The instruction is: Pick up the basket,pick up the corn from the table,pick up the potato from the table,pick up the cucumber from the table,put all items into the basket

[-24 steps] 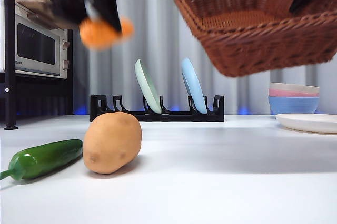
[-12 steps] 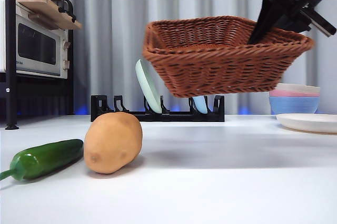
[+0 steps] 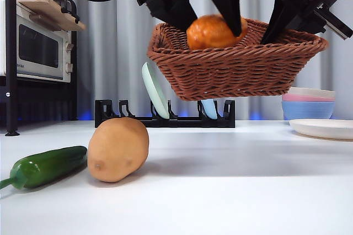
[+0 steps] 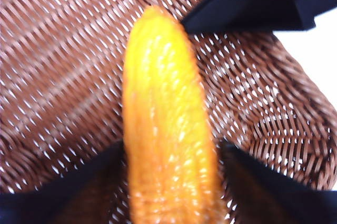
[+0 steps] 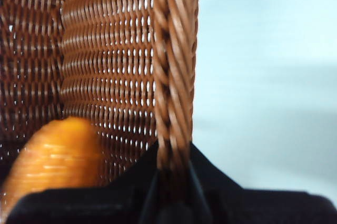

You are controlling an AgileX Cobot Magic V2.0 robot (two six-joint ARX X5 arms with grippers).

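Note:
The brown wicker basket [image 3: 237, 72] hangs in the air right of centre, above the table. My right gripper [image 3: 273, 33] is shut on its braided rim [image 5: 174, 66] at the right side. My left gripper [image 3: 207, 25] comes from above, opening around the orange-yellow corn [image 3: 212, 32], which sits just inside the basket's rim. In the left wrist view the corn [image 4: 166, 129] lies between the jaws over the basket's woven floor [image 4: 63, 77]. The corn [image 5: 55, 155] also shows in the right wrist view. The tan potato [image 3: 117, 149] and the dark green cucumber [image 3: 47, 166] lie on the table at front left.
A black dish rack [image 3: 165, 116] with two upright plates stands behind, under the basket. A microwave [image 3: 36, 47] on a shelf is at the far left. Stacked bowls [image 3: 308, 102] and a white plate [image 3: 325, 128] sit at the right.
The basket dropped lower and leftward, then held still. My left gripper carried the corn rightward from the upper left and lowered it into the basket.

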